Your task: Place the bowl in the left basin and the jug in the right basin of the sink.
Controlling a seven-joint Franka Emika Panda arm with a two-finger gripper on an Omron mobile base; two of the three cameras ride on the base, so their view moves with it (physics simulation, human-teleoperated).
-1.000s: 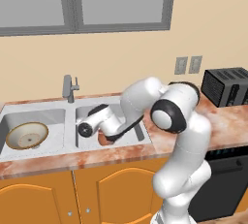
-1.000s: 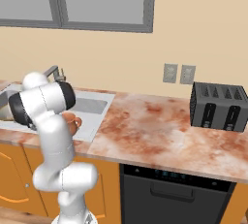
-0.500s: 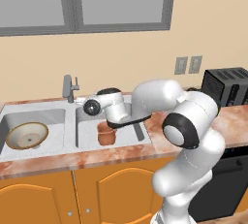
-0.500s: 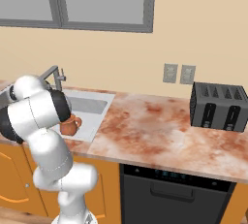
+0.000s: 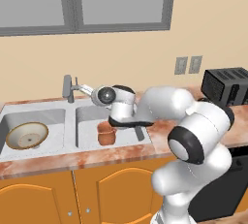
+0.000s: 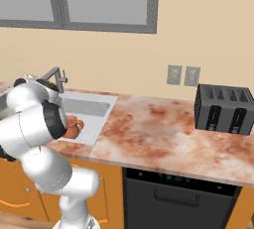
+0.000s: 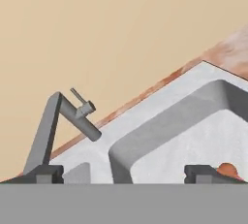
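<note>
Nearest you, the jug [image 5: 106,133] stands upright on the floor of the right basin [image 5: 87,136], so that half looks done. Your gripper [image 7: 123,172] hangs up by the faucet, jaws spread wide and holding nothing. Farther left, the bowl [image 5: 26,135] rests in the left basin [image 5: 53,119], behind it the faucet [image 5: 68,88].

Bowl [image 5: 26,136] left basin, jug [image 5: 106,133] right
</note>
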